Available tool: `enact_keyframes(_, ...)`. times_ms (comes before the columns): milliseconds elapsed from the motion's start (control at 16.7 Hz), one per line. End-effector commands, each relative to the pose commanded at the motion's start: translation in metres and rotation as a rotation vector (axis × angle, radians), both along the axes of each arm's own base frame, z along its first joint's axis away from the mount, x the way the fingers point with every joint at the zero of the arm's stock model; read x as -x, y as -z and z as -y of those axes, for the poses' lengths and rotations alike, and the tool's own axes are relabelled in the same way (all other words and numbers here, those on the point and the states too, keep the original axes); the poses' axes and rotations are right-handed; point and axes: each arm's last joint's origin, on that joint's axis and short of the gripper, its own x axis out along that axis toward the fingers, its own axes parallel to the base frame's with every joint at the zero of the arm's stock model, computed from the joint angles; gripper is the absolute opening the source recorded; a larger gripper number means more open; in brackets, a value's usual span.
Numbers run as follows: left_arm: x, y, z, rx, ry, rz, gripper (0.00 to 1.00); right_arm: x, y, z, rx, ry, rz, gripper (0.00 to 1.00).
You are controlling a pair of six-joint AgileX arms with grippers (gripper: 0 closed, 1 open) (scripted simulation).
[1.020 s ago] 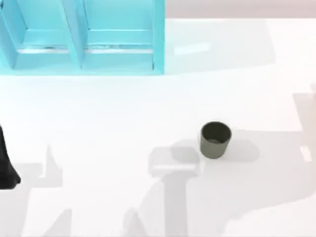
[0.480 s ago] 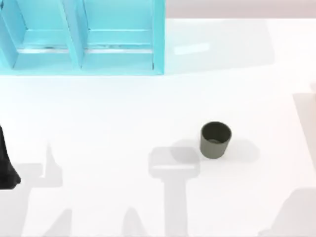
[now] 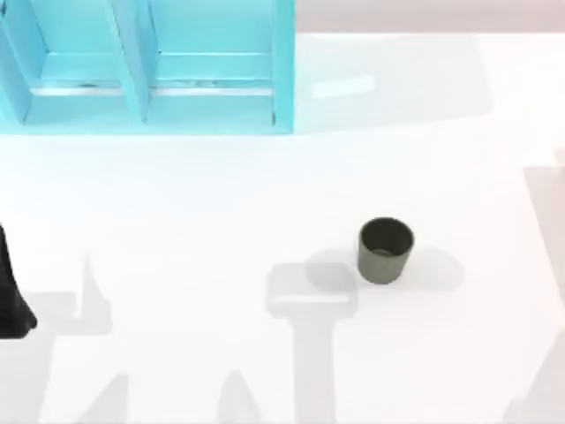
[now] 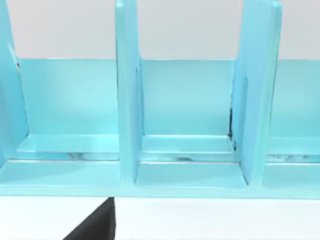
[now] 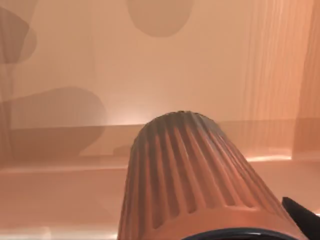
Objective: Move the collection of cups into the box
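While green cup (image 3: pixel 386 251) stands right of table (image 3: pixel 221 203) centre, pink cup (image 5: pixel 195 175) inside tan box (image 5: pixel 150 65), left arm (image 3: pixel 11 296) parked left edge, both grippers' finger state cannot be told.

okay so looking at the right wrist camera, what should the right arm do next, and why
Probably lower a little and release. The right wrist view shows the ribbed pink cup close above the box floor, while the olive-green cup stands on the table.

One olive-green cup (image 3: pixel 386 252), one ribbed reddish-pink cup (image 5: pixel 195 180), one blue rack (image 3: pixel 146 66).
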Motion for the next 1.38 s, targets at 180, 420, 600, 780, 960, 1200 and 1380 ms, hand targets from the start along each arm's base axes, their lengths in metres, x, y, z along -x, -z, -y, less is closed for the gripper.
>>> enact_keyframes(180,0.000,0.000,0.000,0.000,0.000,0.000,1.00,0.001,0.023,-0.002,0.000,-0.004,-0.002,0.00)
enact_keyframes(420,0.000,0.000,0.000,0.000,0.000,0.000,1.00,0.001,0.025,-0.002,-0.001,-0.005,-0.002,0.00)
enact_keyframes(600,0.000,0.000,0.000,0.000,0.000,0.000,1.00,0.001,0.025,-0.002,-0.001,-0.005,-0.002,0.23)
enact_keyframes(780,0.000,0.000,0.000,0.000,0.000,0.000,1.00,0.001,0.025,-0.002,-0.001,-0.005,-0.002,0.45)
enact_keyframes(960,0.000,0.000,0.000,0.000,0.000,0.000,1.00,0.001,0.025,-0.002,-0.001,-0.005,-0.002,0.68)
enact_keyframes(1200,0.000,0.000,0.000,0.000,0.000,0.000,1.00,0.001,0.025,-0.002,-0.001,-0.005,-0.002,0.98)
enact_keyframes(1380,0.000,0.000,0.000,0.000,0.000,0.000,1.00,0.001,0.025,-0.002,-0.001,-0.005,-0.002,1.00)
